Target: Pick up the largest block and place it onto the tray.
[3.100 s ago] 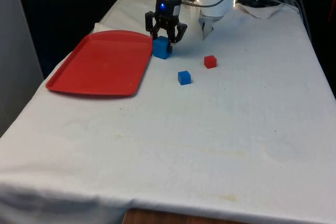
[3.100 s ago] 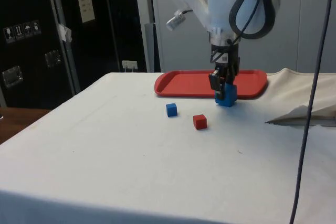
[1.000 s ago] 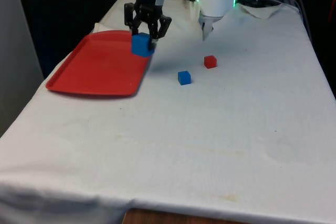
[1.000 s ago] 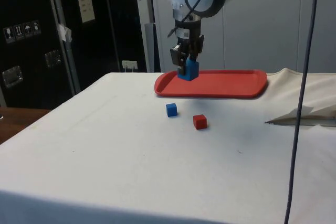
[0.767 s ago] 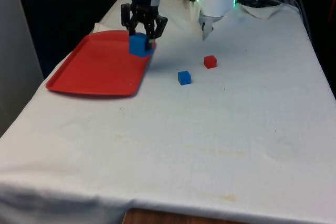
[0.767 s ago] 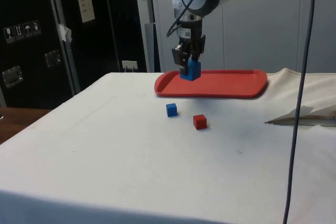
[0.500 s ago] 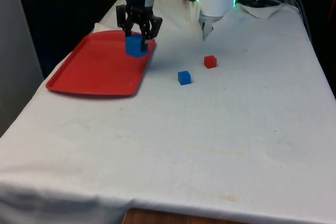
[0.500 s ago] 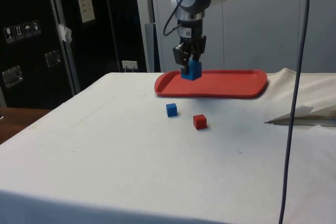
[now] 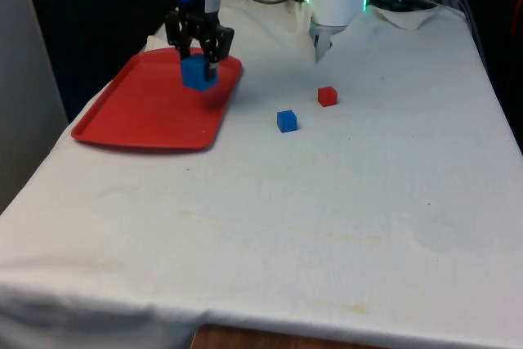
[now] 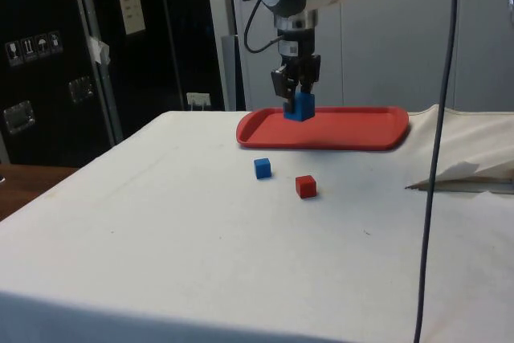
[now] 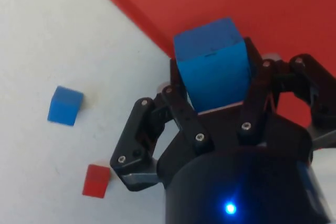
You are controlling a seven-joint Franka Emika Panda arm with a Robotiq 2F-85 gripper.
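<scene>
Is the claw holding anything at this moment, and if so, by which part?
Yes: the claw holds the large blue block by two opposite side faces near its top, above the red tray.

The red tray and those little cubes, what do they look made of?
The red tray looks like moulded plastic: smooth, faintly glossy, with a raised rounded rim. The big blue cube, held between the fingers, and the small blue cube and red cube look like matte painted wood or plastic; I can't tell which.
</scene>
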